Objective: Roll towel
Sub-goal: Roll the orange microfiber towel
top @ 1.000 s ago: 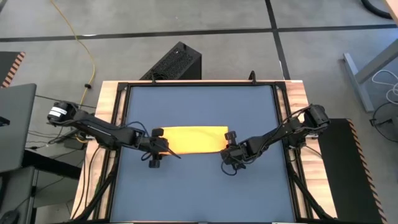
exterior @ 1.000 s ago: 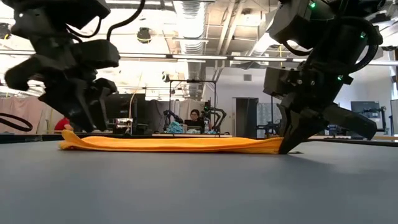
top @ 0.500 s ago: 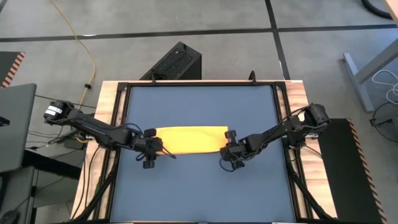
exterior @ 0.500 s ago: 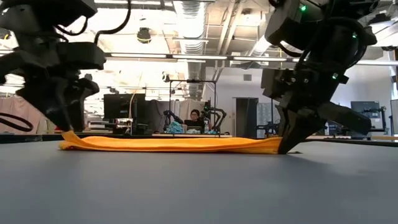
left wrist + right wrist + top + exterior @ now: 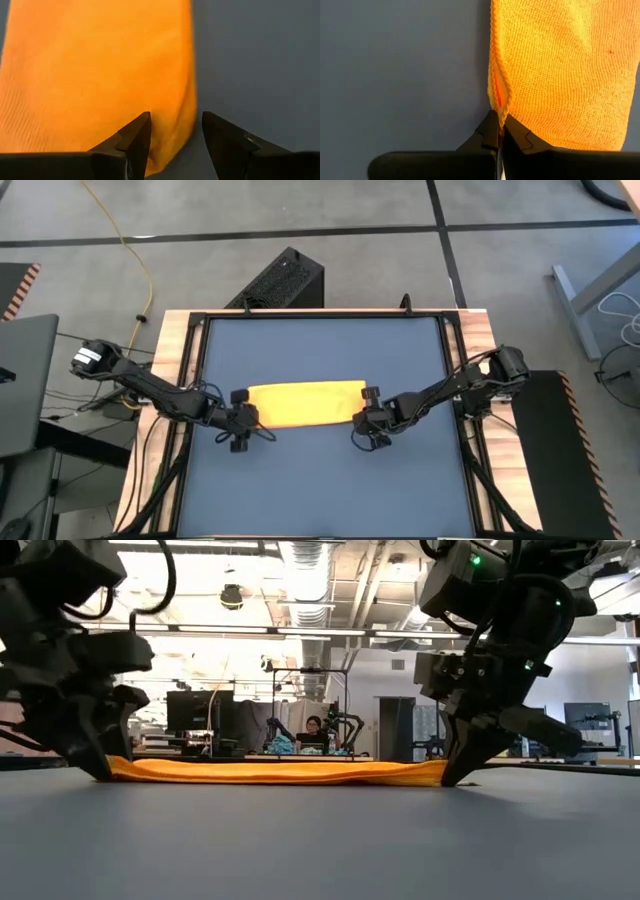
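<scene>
High view, towel (image 5: 303,402) between left pincer (image 5: 240,417), right pincer (image 5: 365,417)

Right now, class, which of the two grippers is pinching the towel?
The right gripper: shut on the towel's corner. The left gripper stands open astride its corner.

Left tool (image 5: 243,412) has slid leftward to the towel's (image 5: 303,403) end.

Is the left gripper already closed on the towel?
No, the left gripper is open, with the towel corner between its fingers.
</scene>
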